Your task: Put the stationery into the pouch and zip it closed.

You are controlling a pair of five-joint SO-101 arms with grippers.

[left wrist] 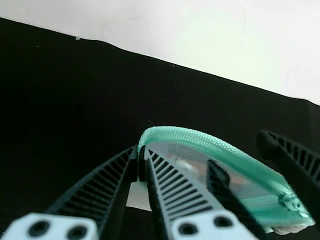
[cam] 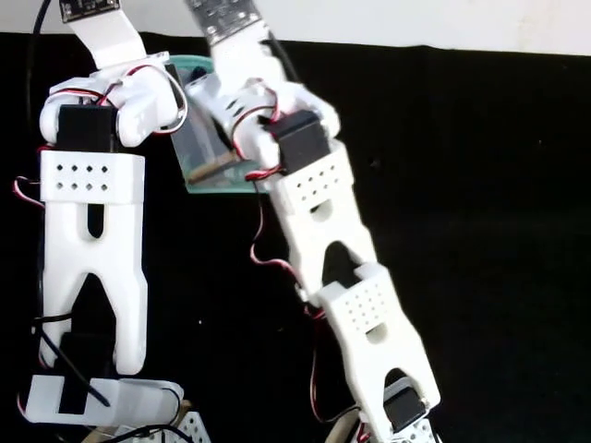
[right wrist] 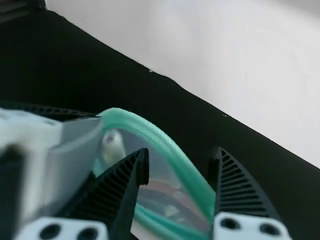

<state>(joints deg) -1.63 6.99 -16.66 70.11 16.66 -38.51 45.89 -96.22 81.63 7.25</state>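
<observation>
A clear pouch with a teal zipper edge is held up off the black table between my two arms at the back. Inside it lie a brown stick-like item, a small white item and some coloured pieces. My left gripper is shut on one end of the pouch's zipper edge. My right gripper is open, its two black fingers on either side of the teal edge. The zipper pull sits near the right gripper's far finger.
Black cloth covers the table, and a white surface runs along its far edge. Red and black cables hang beside the right arm. Open cloth lies to the right of both arms.
</observation>
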